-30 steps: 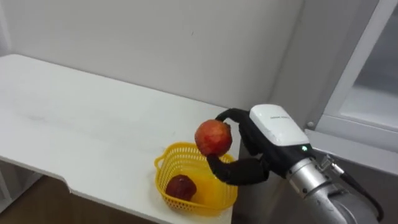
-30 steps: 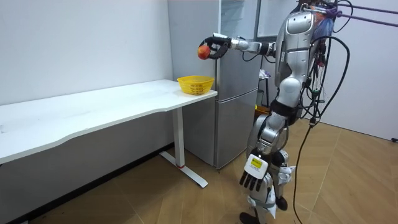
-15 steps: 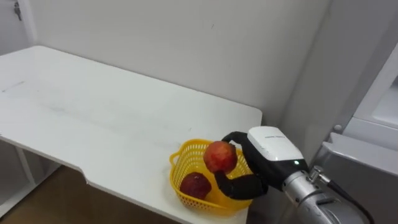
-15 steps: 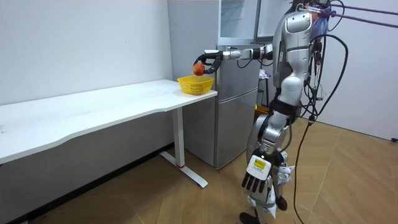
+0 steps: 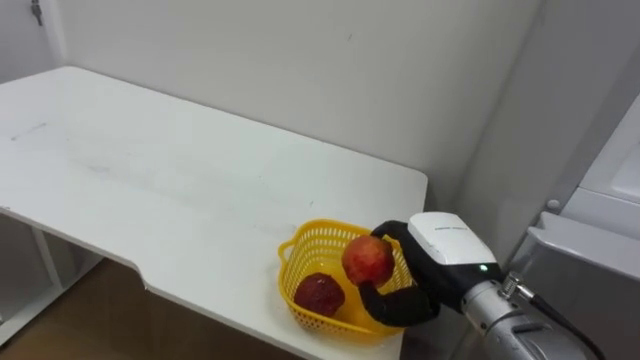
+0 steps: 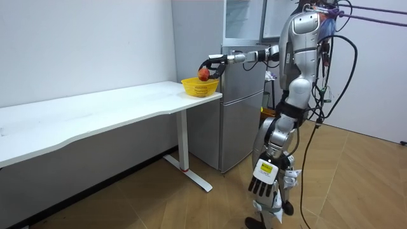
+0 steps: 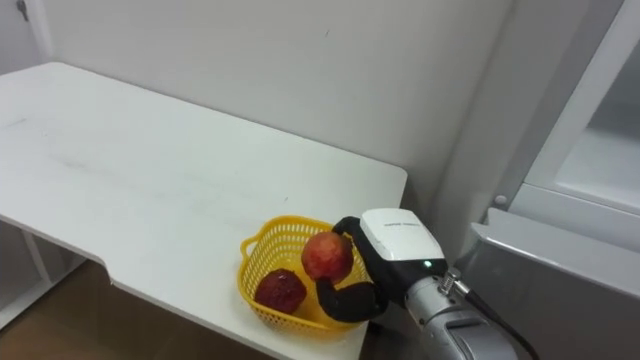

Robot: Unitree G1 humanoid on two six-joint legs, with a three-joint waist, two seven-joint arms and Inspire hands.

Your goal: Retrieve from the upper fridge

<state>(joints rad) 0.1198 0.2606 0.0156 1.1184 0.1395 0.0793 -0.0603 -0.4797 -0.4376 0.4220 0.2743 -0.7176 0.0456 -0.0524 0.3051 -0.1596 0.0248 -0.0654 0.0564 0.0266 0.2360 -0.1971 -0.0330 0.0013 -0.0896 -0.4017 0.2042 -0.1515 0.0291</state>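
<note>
White table (image 5: 150, 180) ran frame left to ctr, notched front edge lower left. Plain wall (image 5: 300, 60) across top. Wood floor (image 6: 159, 210) along room view's btm.

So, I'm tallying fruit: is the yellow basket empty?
Not empty: one dark red fruit lies inside the yellow basket; the right hand holds another fruit just above it.

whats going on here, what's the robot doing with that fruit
The robot stands beside the fridge at the end of the white table. Its right robot hand is curled round a red fruit, holding it just over the yellow basket on the table's corner. A darker red fruit already lies in the basket. The left robot hand hangs open at its side.
</note>
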